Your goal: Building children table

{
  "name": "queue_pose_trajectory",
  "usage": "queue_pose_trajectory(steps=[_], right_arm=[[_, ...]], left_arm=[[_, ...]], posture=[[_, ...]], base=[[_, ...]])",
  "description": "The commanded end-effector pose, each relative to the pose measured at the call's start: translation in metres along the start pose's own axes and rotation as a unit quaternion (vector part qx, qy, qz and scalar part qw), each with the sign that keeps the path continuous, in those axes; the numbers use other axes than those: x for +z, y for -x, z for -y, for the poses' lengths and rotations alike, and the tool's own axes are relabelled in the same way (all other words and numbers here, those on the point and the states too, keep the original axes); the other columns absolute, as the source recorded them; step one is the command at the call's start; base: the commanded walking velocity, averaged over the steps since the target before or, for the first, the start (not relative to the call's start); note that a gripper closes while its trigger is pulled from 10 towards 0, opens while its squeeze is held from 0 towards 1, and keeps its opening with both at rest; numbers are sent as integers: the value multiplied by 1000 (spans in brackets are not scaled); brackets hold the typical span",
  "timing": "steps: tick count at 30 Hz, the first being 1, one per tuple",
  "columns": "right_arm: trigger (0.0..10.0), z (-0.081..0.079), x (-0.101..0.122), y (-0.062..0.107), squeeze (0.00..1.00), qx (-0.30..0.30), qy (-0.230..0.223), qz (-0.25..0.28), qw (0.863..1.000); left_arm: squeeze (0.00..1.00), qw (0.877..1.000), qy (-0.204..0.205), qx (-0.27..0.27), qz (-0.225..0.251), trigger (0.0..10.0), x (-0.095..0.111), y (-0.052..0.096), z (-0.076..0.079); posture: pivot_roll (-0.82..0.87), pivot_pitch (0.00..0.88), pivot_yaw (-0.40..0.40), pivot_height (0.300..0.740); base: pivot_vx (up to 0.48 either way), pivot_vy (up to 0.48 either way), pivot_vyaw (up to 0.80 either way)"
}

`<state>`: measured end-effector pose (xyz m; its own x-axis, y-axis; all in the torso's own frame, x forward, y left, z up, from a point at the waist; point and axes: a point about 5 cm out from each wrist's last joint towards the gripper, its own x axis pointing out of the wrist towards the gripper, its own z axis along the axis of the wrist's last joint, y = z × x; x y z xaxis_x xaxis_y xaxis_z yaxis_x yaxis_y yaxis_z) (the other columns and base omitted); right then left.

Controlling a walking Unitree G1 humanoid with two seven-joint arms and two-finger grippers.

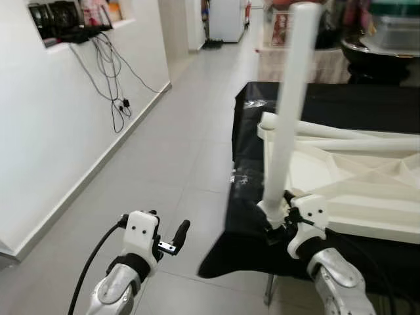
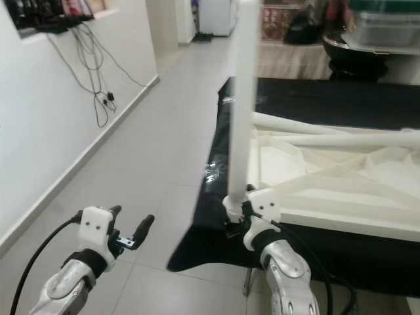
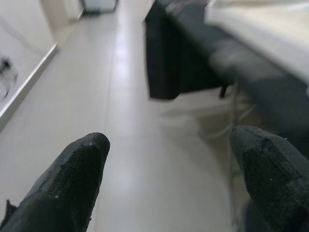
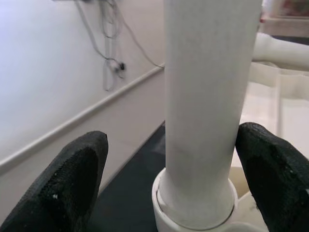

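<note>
An upside-down white children's table top (image 1: 348, 190) lies on a black-covered table (image 1: 246, 216). One white leg (image 1: 287, 111) stands upright in the socket at its near left corner. My right gripper (image 1: 279, 214) is at the base of that leg. In the right wrist view its black fingers (image 4: 72, 183) stand on either side of the leg (image 4: 207, 96) with gaps, so it is open. My left gripper (image 1: 168, 224) hangs open over the floor to the left of the table, holding nothing. Two more white legs (image 1: 354, 139) lie across the table top.
Grey tiled floor (image 1: 170, 144) runs along a white wall on the left, with cables (image 1: 117, 98) hanging from a shelf. The black cloth's near corner (image 1: 216, 259) hangs down over a metal table leg (image 3: 234, 116). Furniture stands at the far end.
</note>
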<state>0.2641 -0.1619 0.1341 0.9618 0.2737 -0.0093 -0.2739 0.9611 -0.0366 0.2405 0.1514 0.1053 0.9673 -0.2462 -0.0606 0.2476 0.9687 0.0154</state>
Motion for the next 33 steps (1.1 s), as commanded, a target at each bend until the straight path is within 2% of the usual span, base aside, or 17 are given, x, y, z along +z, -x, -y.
queue_pose_trajectory(steps=[1,4,8,16,22,25,28,30,33], right_arm=[[10000,-9,-4,-1,0,18,-1,-14,1000],[10000,-4,-7,0,0,-14,19,-39,999],[10000,1,-9,0,0,-26,15,-51,998],[10000,7,-3,-6,0,-28,8,-39,999],[10000,20,3,-8,0,-70,29,-39,996],[10000,31,16,-14,0,-95,33,-16,995],[10000,33,21,-17,0,-98,32,-8,995],[10000,37,37,-28,0,-99,35,18,994],[10000,36,43,-34,0,-94,35,28,995]], left_arm=[[0,1000,-7,-6,-2,10000,1,-1,1],[0,1000,-6,-7,-2,10000,0,-1,1],[0,1000,-1,-7,1,10000,1,-2,2],[0,1000,-3,-8,4,10000,2,-1,2],[0,1000,-4,-9,8,10000,3,-1,2],[0,1000,-4,-10,9,10000,3,0,3],[0,1000,-4,-10,10,10000,3,0,3],[0,1000,-6,-11,10,10000,3,1,4],[0,1000,-5,-12,10,10000,3,2,5]], posture=[[-7,101,20,740],[-7,101,20,740],[-9,105,15,740],[-7,108,15,740],[-7,113,14,740],[2,115,22,740],[3,115,23,740],[10,120,22,740],[13,123,20,740]], base=[[0,480,0],[0,480,0],[0,480,0],[0,0,0],[0,0,0],[0,0,0],[0,0,0],[0,0,0],[0,0,0]])
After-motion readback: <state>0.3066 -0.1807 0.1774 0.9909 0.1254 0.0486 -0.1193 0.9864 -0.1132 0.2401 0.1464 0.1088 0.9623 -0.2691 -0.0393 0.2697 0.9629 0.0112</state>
